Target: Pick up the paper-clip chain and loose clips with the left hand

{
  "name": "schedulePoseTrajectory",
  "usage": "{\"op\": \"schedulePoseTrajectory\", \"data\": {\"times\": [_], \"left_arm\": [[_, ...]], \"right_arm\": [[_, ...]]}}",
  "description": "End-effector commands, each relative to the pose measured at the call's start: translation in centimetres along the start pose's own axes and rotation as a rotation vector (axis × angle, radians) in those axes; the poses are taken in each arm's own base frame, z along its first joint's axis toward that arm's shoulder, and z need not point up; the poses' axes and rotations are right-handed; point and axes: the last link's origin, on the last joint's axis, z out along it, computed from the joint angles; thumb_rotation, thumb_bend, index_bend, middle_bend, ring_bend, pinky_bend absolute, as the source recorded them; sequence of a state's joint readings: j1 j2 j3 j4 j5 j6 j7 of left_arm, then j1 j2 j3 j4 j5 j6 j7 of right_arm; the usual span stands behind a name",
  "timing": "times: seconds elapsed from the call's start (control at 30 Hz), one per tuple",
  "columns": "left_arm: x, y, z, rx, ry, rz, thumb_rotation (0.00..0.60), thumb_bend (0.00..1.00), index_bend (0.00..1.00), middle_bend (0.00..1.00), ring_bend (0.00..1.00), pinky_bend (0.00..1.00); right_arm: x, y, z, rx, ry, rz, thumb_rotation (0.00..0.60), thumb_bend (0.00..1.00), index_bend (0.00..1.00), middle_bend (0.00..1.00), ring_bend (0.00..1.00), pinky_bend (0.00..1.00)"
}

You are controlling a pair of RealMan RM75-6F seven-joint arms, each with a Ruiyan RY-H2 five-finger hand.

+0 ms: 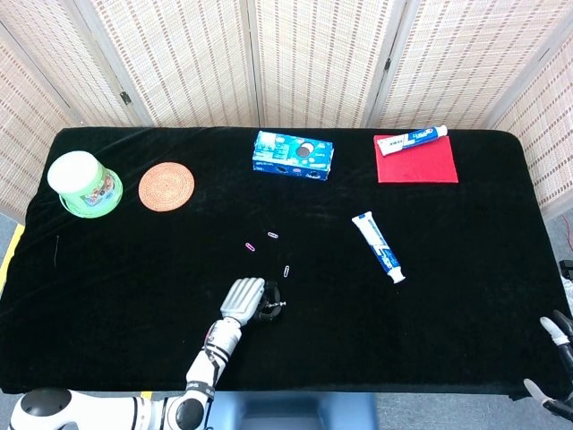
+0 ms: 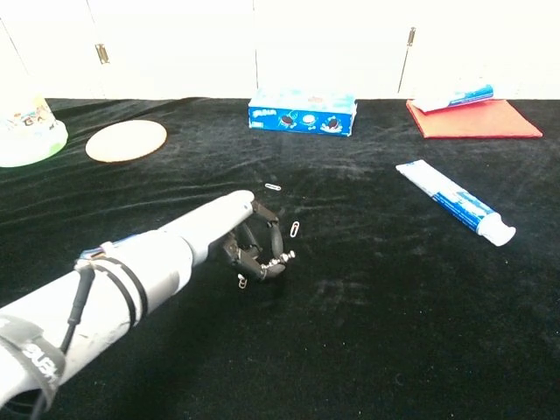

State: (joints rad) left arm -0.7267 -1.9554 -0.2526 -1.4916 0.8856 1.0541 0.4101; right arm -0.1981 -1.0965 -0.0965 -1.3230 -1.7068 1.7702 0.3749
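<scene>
Three loose clips (image 1: 286, 270) lie just beyond our left hand (image 1: 249, 300), whose curled fingers already pinch a dangling clip (image 2: 240, 280).

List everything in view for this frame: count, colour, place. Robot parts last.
table cloth: 1, black, covers the table.
tub: 1, green with white lid, far left.
coaster: 1, orange-brown woven, round, right of the tub.
cookie box: 1, blue, back centre.
red cloth: 1, red, back right.
toothpaste tube on cloth: 1, white and blue, on the red cloth's back edge.
toothpaste tube: 1, white and blue, right of centre.
loose clips: 3 on the table, centre; pinkish, pale, pale.
left hand: 1, silver and black, front centre, fingers curled; a clip dangles beneath.
right hand: partly visible, lower right edge.
</scene>
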Motion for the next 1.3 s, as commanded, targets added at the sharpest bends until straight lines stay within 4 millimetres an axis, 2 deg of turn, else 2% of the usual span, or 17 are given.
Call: {"op": "schedulePoseTrajectory", "data": {"times": [0.03, 0.27, 0.73, 0.87, 1.1, 1.3], "left_arm": [[-0.2, 0.3, 0.4, -0.008, 0.003, -0.001, 0.6, 0.67, 0.83, 1.0, 1.0, 1.0], [0.5, 0.4, 1.1, -0.017, 0.034, 0.009, 0.6, 0.67, 0.83, 1.0, 1.0, 1.0], [2.8, -1.0, 1.9, -0.009, 0.101, 0.052, 0.6, 0.67, 0.83, 1.0, 1.0, 1.0], [3.5, -0.9, 2.4, -0.023, 0.118, 0.032, 0.6, 0.67, 0.83, 1.0, 1.0, 1.0], [4.0, 0.2, 5.4, -0.058, 0.101, 0.021, 0.6, 0.67, 0.83, 1.0, 1.0, 1.0], [5.3, -0.2, 8.3, -0.048, 0.115, 0.021, 0.6, 0.67, 0.83, 1.0, 1.0, 1.0]], "right_arm": [[-0.1, 0.3, -0.2, -0.012, -0.001, 0.002, 0.6, 0.24, 0.0, 0.0, 0.0, 0.0], [0.0, 0.5, -0.2, -0.024, 0.008, 0.006, 0.6, 0.24, 0.0, 0.0, 0.0, 0.0], [-0.2, 0.3, 1.1, -0.027, -0.013, 0.001, 0.6, 0.24, 0.0, 0.0, 0.0, 0.0], [-0.3, 0.4, 1.4, -0.033, -0.02, 0.003, 0.6, 0.24, 0.0, 0.0, 0.0, 0.0], [-0.2, 0.8, 1.7, -0.06, -0.026, 0.013, 0.6, 0.24, 0.0, 0.0, 0.0, 0.0], [0.0, 1.8, 1.8, -0.113, -0.015, 0.028, 0.6, 0.24, 0.0, 0.0, 0.0, 0.0]]}}
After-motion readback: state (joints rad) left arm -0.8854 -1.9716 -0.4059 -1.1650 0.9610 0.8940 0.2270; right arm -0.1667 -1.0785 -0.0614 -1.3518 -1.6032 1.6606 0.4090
